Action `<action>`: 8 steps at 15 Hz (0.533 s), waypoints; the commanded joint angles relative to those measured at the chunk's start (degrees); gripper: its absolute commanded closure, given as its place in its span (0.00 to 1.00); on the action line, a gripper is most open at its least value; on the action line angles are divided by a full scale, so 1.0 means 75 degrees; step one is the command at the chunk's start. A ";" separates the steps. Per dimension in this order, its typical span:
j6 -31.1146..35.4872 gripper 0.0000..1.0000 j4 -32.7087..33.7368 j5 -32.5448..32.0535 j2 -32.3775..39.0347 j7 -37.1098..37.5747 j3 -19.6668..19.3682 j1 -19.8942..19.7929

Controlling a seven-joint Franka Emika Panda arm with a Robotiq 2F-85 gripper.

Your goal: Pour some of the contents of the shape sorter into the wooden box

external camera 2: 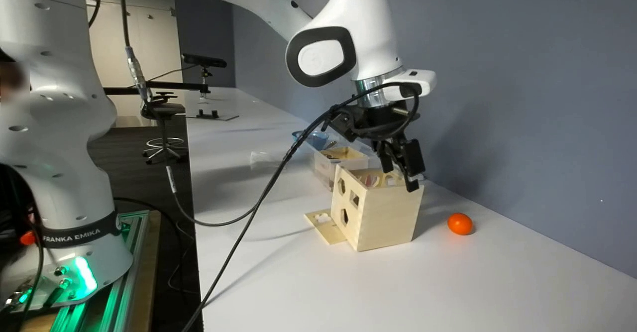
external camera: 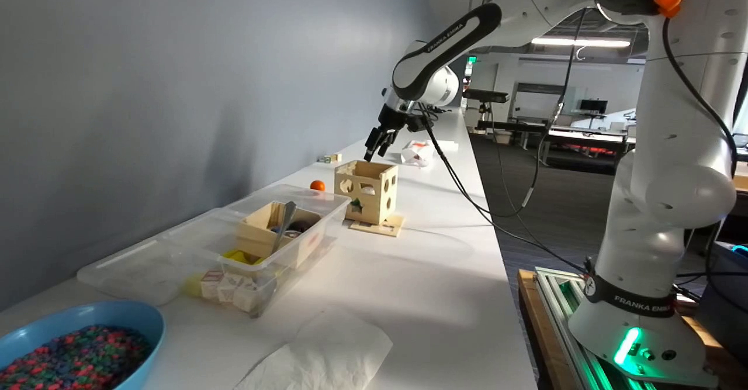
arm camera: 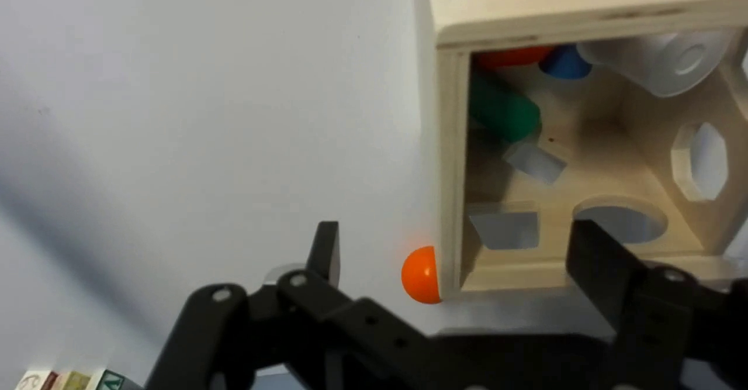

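Observation:
The shape sorter [external camera 2: 390, 217], a pale wooden cube with shape holes, stands upright with its open side up. Inside lie a green block [arm camera: 509, 112], a blue one [arm camera: 565, 62], a red-orange one [arm camera: 514, 57] and a translucent white piece [arm camera: 681, 59]. My open gripper [arm camera: 453, 226] is at the cube's rim. One finger [arm camera: 323, 249] is outside a wall, the other is over the opening, and nothing is gripped; whether they reach below the rim I cannot tell. The wooden box [external camera: 255, 235] sits farther off, with a spoon [external camera: 284, 226] in it.
A clear plastic tray [external camera: 340, 202] surrounds the wooden box. An orange ball [external camera 2: 460, 223] rests near the cube, and a thin wooden panel [external camera 2: 326, 226] lies at its foot. A blue bowl [external camera: 153, 331] of beads, a tissue [external camera: 321, 349] and letter blocks [arm camera: 76, 381] share the table. A wall runs behind.

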 commanded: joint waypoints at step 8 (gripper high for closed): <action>-0.0498 0.36 0.0444 0.0213 0.0678 -0.0163 0.0130 -0.0264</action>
